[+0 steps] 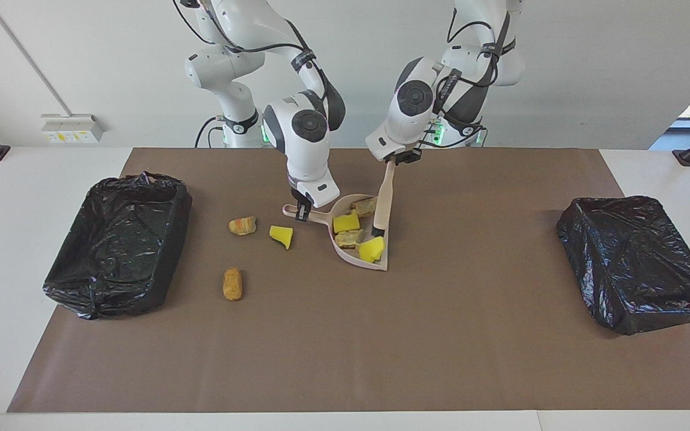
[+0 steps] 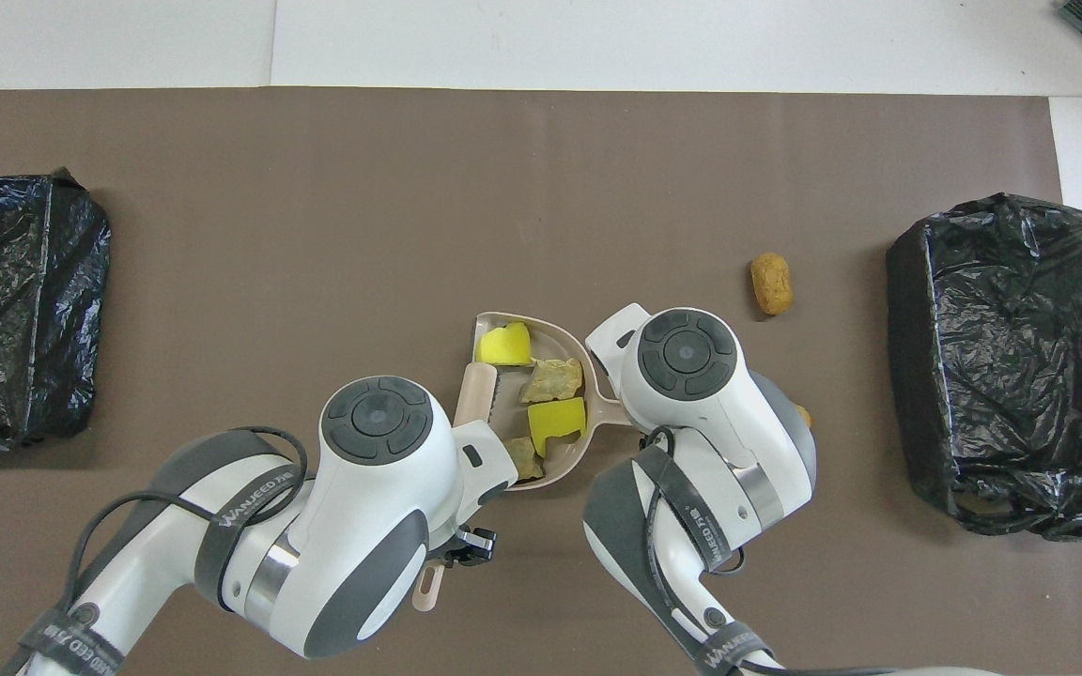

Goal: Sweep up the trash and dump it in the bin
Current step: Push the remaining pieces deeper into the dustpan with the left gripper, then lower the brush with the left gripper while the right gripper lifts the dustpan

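From the facing view alone we see two trash point(image 1: 280, 235) pieces the right arm hides overhead. Four yellow and tan chunks fill the dustpan point(image 1: 354, 254); right end effector point(image 1: 303, 212) clamps its handle, left end effector point(image 1: 394, 160) the brush point(image 1: 384, 200).

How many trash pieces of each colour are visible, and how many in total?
Yellow foam chunks: 3 (two in the dustpan, at and; one on the mat at)
Tan or brown bread pieces: 4 ()
Total: 7
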`<state>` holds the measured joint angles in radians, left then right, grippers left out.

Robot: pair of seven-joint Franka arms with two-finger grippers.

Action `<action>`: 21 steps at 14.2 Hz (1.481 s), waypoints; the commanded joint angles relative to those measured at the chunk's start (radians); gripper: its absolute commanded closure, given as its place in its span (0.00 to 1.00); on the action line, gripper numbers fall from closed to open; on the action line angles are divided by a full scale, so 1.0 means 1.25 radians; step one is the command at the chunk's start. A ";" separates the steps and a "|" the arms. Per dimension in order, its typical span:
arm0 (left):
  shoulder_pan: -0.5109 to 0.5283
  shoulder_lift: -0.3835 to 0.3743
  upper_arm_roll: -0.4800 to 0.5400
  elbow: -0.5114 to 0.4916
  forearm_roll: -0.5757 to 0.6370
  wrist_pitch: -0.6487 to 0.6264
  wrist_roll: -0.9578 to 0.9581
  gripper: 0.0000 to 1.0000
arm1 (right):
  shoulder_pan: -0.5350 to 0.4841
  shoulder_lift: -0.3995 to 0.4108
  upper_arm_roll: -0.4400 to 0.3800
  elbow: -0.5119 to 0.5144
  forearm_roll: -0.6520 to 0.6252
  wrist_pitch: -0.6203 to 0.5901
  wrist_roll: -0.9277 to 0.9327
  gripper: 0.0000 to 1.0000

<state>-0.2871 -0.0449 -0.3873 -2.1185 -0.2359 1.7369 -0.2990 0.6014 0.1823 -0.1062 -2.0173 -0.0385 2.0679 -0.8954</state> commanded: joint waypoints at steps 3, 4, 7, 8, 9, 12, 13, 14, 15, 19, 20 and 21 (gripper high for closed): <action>0.003 -0.110 0.025 -0.005 -0.016 -0.080 -0.012 1.00 | -0.001 -0.001 0.003 -0.007 0.020 0.004 0.012 1.00; 0.001 -0.136 0.024 -0.006 -0.016 -0.112 -0.015 1.00 | -0.002 -0.001 0.003 -0.006 0.020 0.004 0.013 1.00; 0.004 -0.196 0.015 -0.023 -0.015 -0.178 -0.031 1.00 | -0.020 -0.006 0.003 0.001 0.021 -0.011 0.017 1.00; -0.001 -0.218 0.013 -0.044 -0.016 -0.181 -0.085 1.00 | -0.033 -0.011 0.003 0.005 0.029 -0.015 0.016 1.00; -0.002 -0.252 -0.007 -0.079 -0.021 -0.170 -0.149 1.00 | -0.048 -0.027 0.003 0.005 0.054 -0.021 0.012 1.00; -0.003 -0.359 -0.047 -0.185 -0.129 -0.135 -0.204 1.00 | -0.092 -0.051 0.003 0.033 0.060 -0.058 -0.003 1.00; 0.003 -0.388 -0.093 -0.220 -0.162 -0.107 -0.241 1.00 | -0.112 -0.055 0.003 0.051 0.060 -0.076 -0.021 1.00; 0.005 -0.395 -0.135 -0.239 -0.185 -0.071 -0.265 1.00 | -0.131 -0.060 0.003 0.059 0.064 -0.079 -0.035 1.00; 0.005 -0.388 -0.179 -0.254 -0.211 -0.034 -0.300 1.00 | -0.143 -0.064 0.003 0.060 0.070 -0.079 -0.047 1.00; -0.002 -0.381 -0.320 -0.339 -0.286 0.123 -0.335 1.00 | -0.163 -0.078 0.002 0.065 0.071 -0.079 -0.057 1.00; -0.002 -0.375 -0.337 -0.346 -0.297 0.143 -0.339 1.00 | -0.180 -0.084 0.002 0.071 0.073 -0.079 -0.074 1.00; -0.001 -0.372 -0.359 -0.357 -0.301 0.161 -0.344 1.00 | -0.204 -0.089 0.000 0.079 0.074 -0.080 -0.097 1.00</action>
<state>-0.2853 -0.4928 -0.8091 -2.5281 -0.5866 1.8884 -0.7148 0.4066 0.0977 -0.1131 -1.9366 0.0286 1.9858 -0.9426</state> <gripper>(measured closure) 0.731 0.670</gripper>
